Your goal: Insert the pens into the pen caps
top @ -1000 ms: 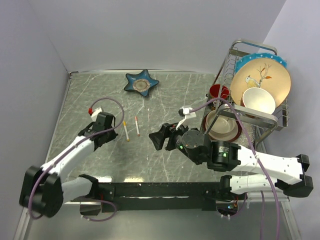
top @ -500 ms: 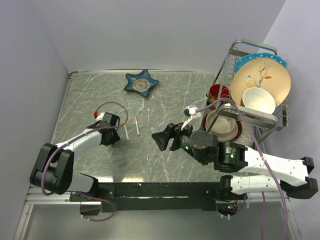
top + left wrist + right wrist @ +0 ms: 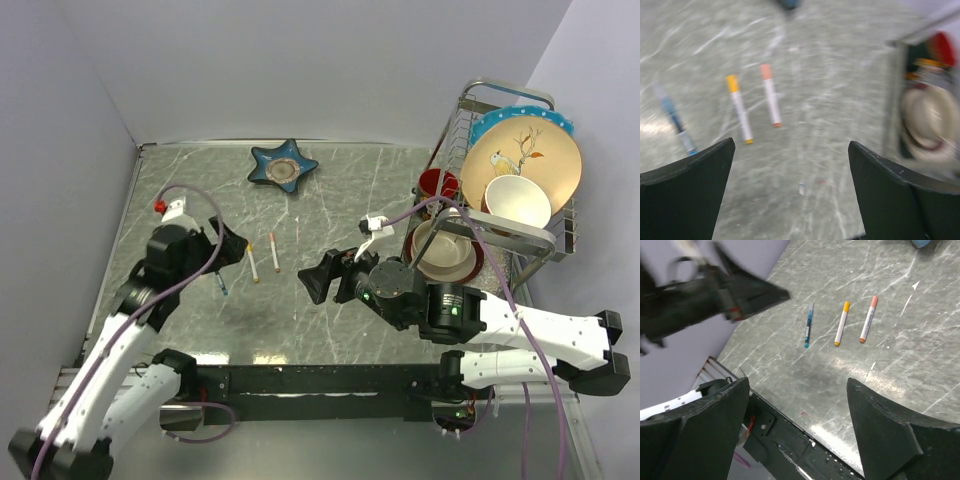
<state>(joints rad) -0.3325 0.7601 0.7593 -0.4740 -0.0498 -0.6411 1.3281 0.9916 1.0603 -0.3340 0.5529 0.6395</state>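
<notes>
Two white pens lie side by side on the marble table. One wears a yellow cap [image 3: 249, 247] [image 3: 731, 82] [image 3: 846, 306], the other an orange cap [image 3: 272, 238] [image 3: 765, 70] [image 3: 874, 301]. The yellow-capped pen [image 3: 252, 264] [image 3: 741, 116] [image 3: 841, 326] lies left of the orange-capped pen [image 3: 275, 255] [image 3: 771, 101] [image 3: 867, 322]. A blue pen [image 3: 219, 282] [image 3: 674, 119] [image 3: 809, 326] rests further left. My left gripper [image 3: 232, 243] [image 3: 791, 145] hovers open and empty beside them. My right gripper [image 3: 312, 280] [image 3: 797, 382] stands open and empty to their right.
A blue star-shaped dish [image 3: 283, 166] sits at the back. At the right stands a dish rack [image 3: 505, 90] with plates and bowls, with a red mug [image 3: 437, 185] and a bowl [image 3: 445, 252] by it. Purple cables loop over both arms. The table's front edge [image 3: 790, 425] is near.
My left gripper has opened wide and moved up. The blue pen now lies bare where it was. My right gripper has barely shifted.
</notes>
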